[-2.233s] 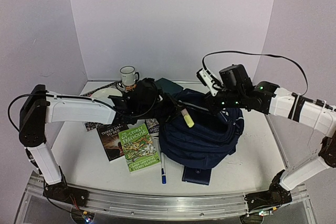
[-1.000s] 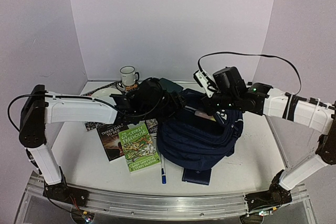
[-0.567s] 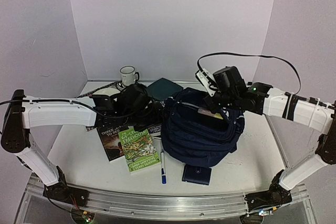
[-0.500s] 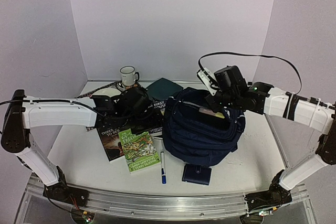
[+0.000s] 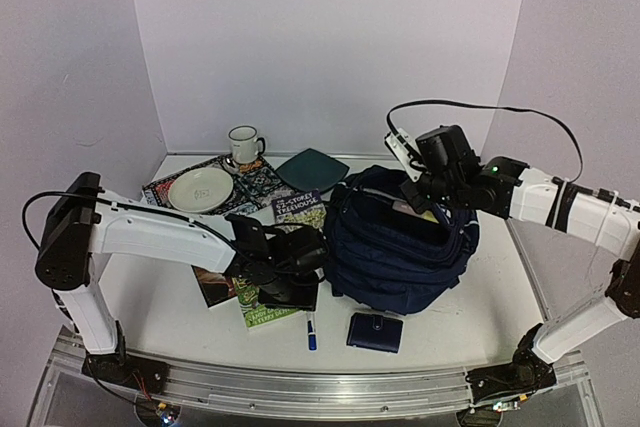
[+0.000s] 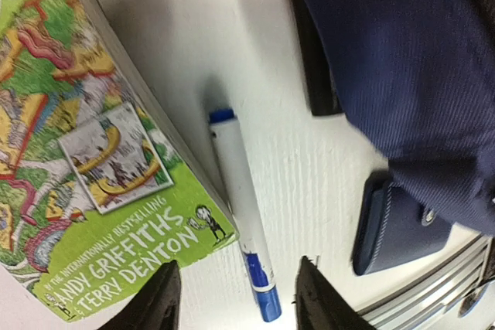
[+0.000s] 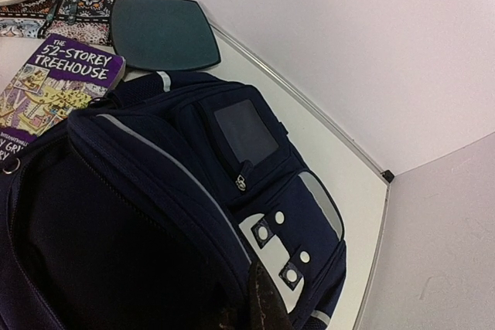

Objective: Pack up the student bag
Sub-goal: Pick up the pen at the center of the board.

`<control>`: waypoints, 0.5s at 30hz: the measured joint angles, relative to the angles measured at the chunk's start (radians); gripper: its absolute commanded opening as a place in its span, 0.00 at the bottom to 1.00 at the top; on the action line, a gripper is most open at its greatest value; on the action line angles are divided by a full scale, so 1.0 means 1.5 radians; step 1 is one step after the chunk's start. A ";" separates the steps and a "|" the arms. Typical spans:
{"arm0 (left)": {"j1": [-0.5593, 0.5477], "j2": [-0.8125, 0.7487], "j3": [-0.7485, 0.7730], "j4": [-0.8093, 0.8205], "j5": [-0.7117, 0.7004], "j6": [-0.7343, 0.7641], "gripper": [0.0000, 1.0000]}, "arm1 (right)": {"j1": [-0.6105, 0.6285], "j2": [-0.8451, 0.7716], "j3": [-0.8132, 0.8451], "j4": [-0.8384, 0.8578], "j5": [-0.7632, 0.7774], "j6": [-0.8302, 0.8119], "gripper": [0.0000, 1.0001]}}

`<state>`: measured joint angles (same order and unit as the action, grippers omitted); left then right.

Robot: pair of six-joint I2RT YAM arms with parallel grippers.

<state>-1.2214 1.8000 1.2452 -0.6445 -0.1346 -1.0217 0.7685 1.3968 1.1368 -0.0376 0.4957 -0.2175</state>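
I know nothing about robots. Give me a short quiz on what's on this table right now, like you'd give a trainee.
1. True or false: the left claw is open above the marker.
2. What lies on the table just in front of the backpack, toward the arms' bases? A. scissors B. wallet C. phone
3. Fill in: the marker lies alongside a ___ book.
Key: 1 true; 2 B; 3 green.
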 measured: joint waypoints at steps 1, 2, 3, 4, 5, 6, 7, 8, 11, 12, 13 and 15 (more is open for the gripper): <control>-0.004 0.009 0.005 -0.006 0.005 0.001 0.43 | 0.000 0.000 -0.001 0.000 -0.001 0.001 0.00; -0.007 0.018 0.010 -0.009 0.009 -0.002 0.42 | 0.000 0.000 -0.002 0.000 -0.001 0.003 0.00; -0.011 0.028 0.017 -0.012 0.016 -0.001 0.40 | 0.000 0.000 -0.003 0.000 -0.001 0.004 0.00; -0.014 0.038 0.024 -0.014 0.022 0.000 0.39 | 0.000 0.000 -0.003 0.000 -0.002 0.005 0.00; -0.016 0.049 0.032 -0.014 0.028 0.000 0.39 | 0.000 0.000 -0.003 0.000 -0.003 0.006 0.00; -0.018 0.058 0.038 -0.015 0.035 0.001 0.38 | 0.000 -0.001 -0.003 0.000 -0.004 0.008 0.00; -0.019 0.066 0.044 -0.017 0.040 0.001 0.37 | 0.000 -0.001 -0.004 0.000 -0.005 0.009 0.00; -0.020 0.074 0.048 -0.018 0.044 0.002 0.36 | 0.000 -0.002 -0.005 0.000 -0.007 0.011 0.00; -0.022 0.086 0.051 -0.024 0.051 0.002 0.35 | 0.000 -0.005 -0.008 0.001 -0.011 0.017 0.00; -0.022 0.090 0.051 -0.025 0.053 0.002 0.35 | 0.000 -0.007 -0.010 0.000 -0.013 0.018 0.00; -0.022 0.094 0.052 -0.027 0.054 0.002 0.35 | 0.000 -0.008 -0.011 0.000 -0.015 0.019 0.00; -0.023 0.107 0.056 -0.032 0.059 0.003 0.34 | 0.000 -0.010 -0.013 0.000 -0.018 0.021 0.00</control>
<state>-1.2552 1.9611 1.3289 -0.6918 -0.0463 -1.0173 0.7685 1.3816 1.1176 -0.0372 0.4688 -0.1853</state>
